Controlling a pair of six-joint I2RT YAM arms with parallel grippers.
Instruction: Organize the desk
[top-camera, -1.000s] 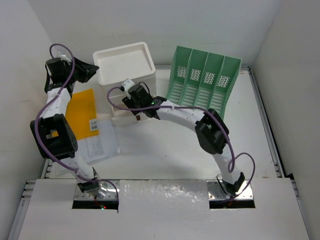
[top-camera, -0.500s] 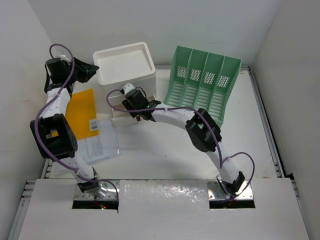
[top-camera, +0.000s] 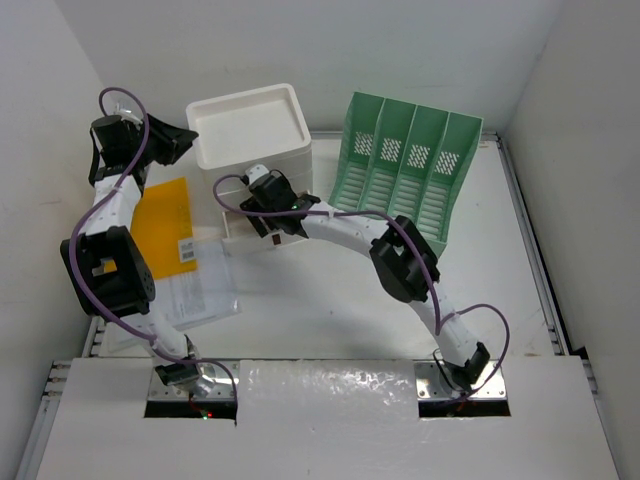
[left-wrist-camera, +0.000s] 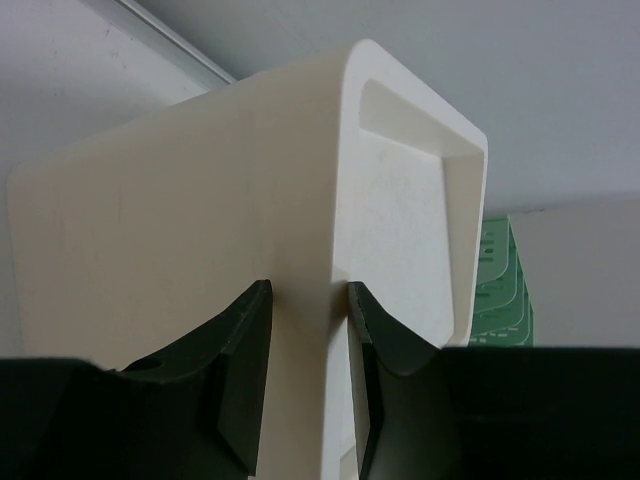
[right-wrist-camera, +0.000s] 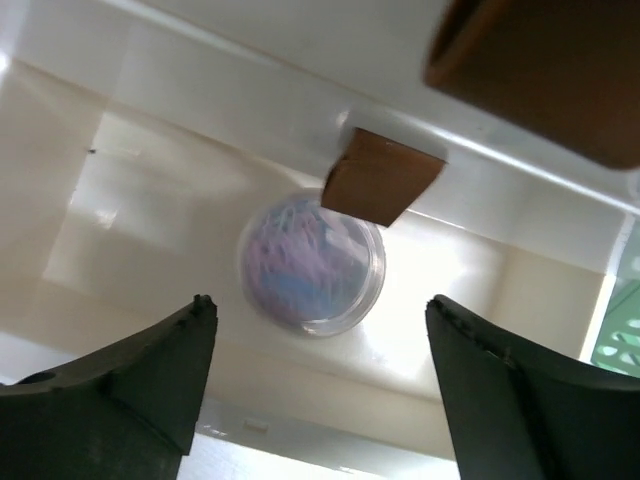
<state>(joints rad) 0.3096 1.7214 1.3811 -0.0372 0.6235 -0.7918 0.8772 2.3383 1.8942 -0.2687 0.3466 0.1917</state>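
The desk (top-camera: 330, 310) is a wide white tabletop. At its back stands a white drawer box (top-camera: 250, 130). My left gripper (left-wrist-camera: 307, 290) is shut on the box's left corner edge (left-wrist-camera: 300, 200), one finger on each face; from above the left gripper (top-camera: 178, 143) shows at the box's left side. My right gripper (right-wrist-camera: 320, 305) hangs open over an open drawer (right-wrist-camera: 130, 200) at the box's front. A clear round container (right-wrist-camera: 312, 262) of blue and purple clips lies in that drawer, apart from both fingers. In the top view the right gripper (top-camera: 262, 212) hides the drawer's contents.
A green slotted file rack (top-camera: 410, 165) stands right of the box. A yellow envelope (top-camera: 165, 220) and white papers (top-camera: 200, 285) lie on the left of the desk. Brown drawer handles (right-wrist-camera: 383, 178) jut out above the open drawer. Metal rails (top-camera: 530, 250) edge the desk.
My right arm moved lower at the box's front. Its jaws spread wide and the round container now lies free in the drawer. The left arm has not moved.
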